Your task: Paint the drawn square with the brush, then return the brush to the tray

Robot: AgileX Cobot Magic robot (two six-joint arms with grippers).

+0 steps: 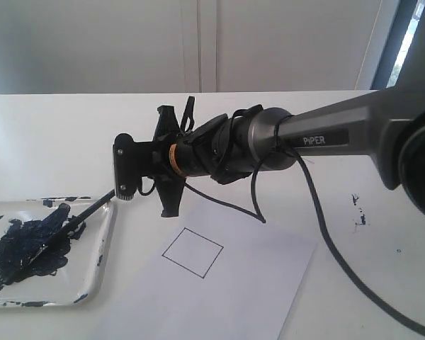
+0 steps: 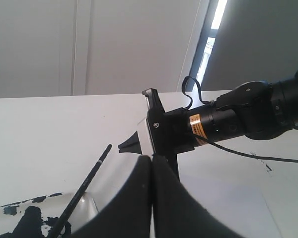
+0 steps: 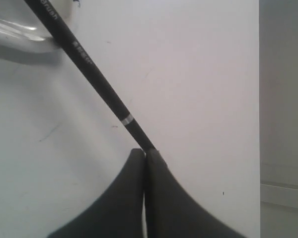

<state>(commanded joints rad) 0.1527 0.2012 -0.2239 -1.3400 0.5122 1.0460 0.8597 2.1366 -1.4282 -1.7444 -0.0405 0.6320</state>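
The brush [image 1: 71, 225] lies with its navy tip in the paint on the tray [image 1: 103, 262] and its handle slanting up over the tray's rim. My right gripper [image 1: 127, 190] reaches across from the right. It is shut, its fingertips right at the handle's free end [image 3: 139, 134]. The left wrist view shows a small gap between the brush [image 2: 84, 188] and that gripper. The drawn square [image 1: 192, 252] is an empty thin black outline on the white paper [image 1: 248, 304]. My left gripper [image 2: 152, 157] is shut on nothing, held up well away from the tray.
A black cable [image 1: 319, 234] droops from the right arm over the paper and table. Small dark paint specks [image 1: 358, 212] dot the white table on the right. A pale wall stands behind the table's far edge [image 1: 57, 93].
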